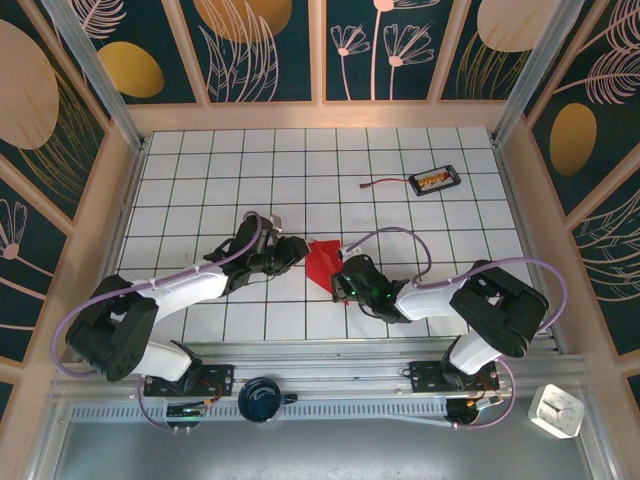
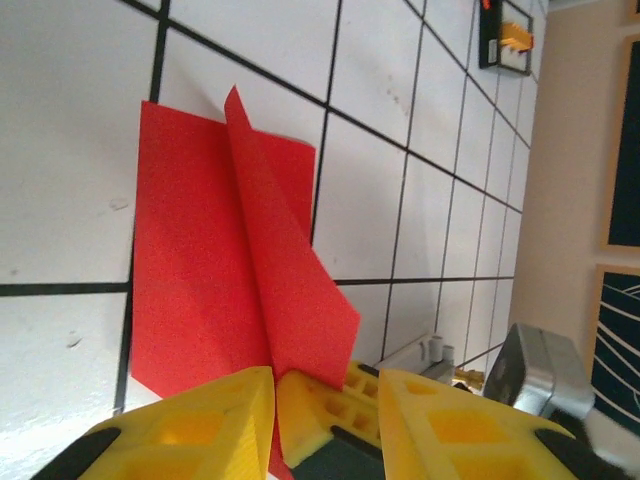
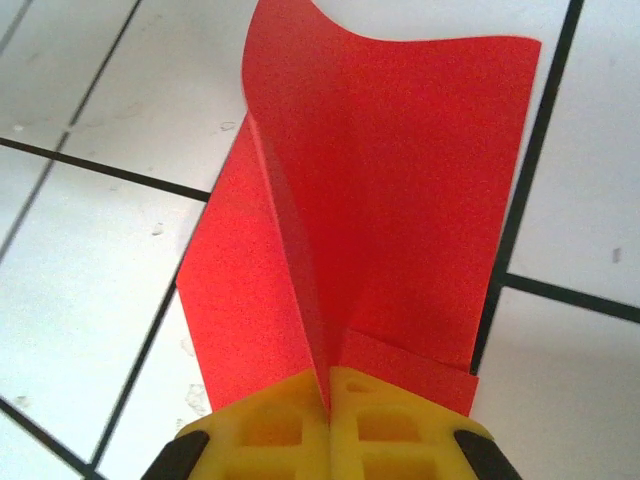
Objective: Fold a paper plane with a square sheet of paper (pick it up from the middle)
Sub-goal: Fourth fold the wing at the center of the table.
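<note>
Right now my right gripper (image 3: 328, 390) is clenched on the raised centre crease of the red paper (image 3: 400, 170), mid-table (image 1: 200, 180). My left gripper (image 2: 325, 385), at the paper's nine o'clock, stands parted, released. Folding looks to be midway. Next, I'd flatten one wing along that crease.

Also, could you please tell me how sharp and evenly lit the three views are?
Top external: evenly lit and sharp, with only faint shadows beside the arms. Left wrist: red paper crisp, yellow fingers slightly soft close up. Right wrist: paper grain sharp, darker in the fold.
</note>
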`<state>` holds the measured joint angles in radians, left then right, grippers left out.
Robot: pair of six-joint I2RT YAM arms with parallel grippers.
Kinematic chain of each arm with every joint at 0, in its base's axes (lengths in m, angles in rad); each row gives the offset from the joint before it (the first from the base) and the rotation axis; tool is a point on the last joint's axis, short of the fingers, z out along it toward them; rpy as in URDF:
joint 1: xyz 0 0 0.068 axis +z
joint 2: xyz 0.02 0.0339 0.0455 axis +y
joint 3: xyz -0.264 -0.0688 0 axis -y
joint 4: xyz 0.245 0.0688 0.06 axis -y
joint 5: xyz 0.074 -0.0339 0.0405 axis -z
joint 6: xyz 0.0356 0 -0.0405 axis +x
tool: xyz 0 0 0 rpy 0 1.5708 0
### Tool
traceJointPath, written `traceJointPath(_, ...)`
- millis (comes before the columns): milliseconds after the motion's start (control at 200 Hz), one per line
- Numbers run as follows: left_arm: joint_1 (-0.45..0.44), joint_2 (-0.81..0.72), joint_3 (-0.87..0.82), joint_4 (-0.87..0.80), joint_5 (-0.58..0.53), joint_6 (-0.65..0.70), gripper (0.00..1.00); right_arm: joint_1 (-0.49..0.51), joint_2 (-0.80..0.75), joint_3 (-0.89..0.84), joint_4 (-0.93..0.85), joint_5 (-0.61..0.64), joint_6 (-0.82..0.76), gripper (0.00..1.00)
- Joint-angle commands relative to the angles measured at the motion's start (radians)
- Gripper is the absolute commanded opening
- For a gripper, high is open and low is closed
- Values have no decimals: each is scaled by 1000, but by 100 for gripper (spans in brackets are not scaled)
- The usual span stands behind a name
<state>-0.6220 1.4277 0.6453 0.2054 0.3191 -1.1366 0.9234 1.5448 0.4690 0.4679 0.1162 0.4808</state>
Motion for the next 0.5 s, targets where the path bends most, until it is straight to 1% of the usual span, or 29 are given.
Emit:
traceJointPath(0, 1, 37, -17, 15, 46, 2, 32, -25, -12, -28, 116, -129, 67, 0)
traceJointPath(300, -2, 124, -12, 85, 107, 12, 30, -79, -8, -97, 212, -219, 213, 0)
traceJointPath(495, -3, 182, 9, 106, 124, 37, 30, -89, 6, -110, 234, -236, 282, 0)
